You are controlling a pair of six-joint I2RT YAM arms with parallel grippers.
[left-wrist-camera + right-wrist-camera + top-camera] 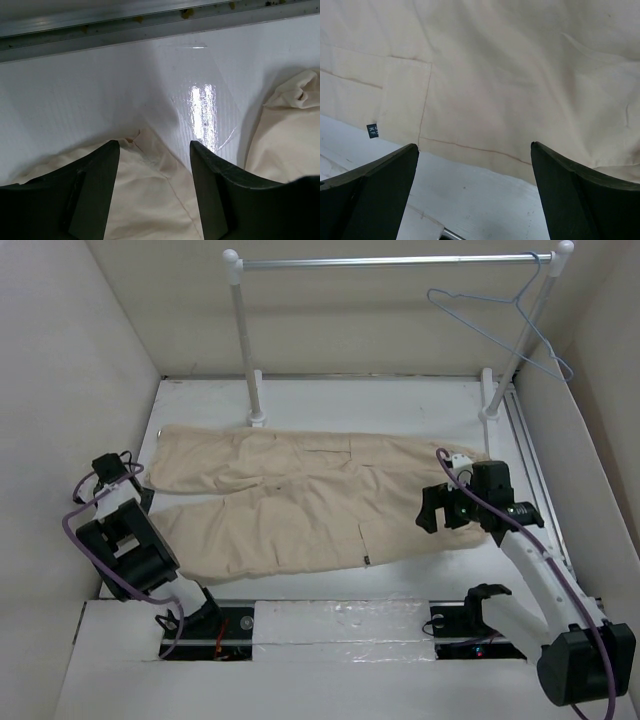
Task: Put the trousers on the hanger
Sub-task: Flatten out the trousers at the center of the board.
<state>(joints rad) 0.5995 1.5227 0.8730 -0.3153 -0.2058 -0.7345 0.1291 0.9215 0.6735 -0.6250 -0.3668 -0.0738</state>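
Observation:
The beige trousers (pixel 300 495) lie flat across the white table, legs to the left and waist to the right. The pale blue wire hanger (pixel 510 312) hangs from the right end of the rack's silver bar. My left gripper (pixel 112 472) is open at the leg ends; in the left wrist view its fingers (pixel 100 185) straddle a cloth corner (pixel 150 170). My right gripper (pixel 440 508) is open above the waist's near edge; the right wrist view shows the cloth (pixel 510 75) and a small dark tag (pixel 372 130) between and beyond the fingers.
A rack with white posts (pixel 245 340) and a silver bar (pixel 390 261) stands at the back. Beige walls enclose the table (pixel 350 400) on three sides. A metal rail (pixel 530 460) runs along the right edge, and another rail (pixel 125 22) shows in the left wrist view.

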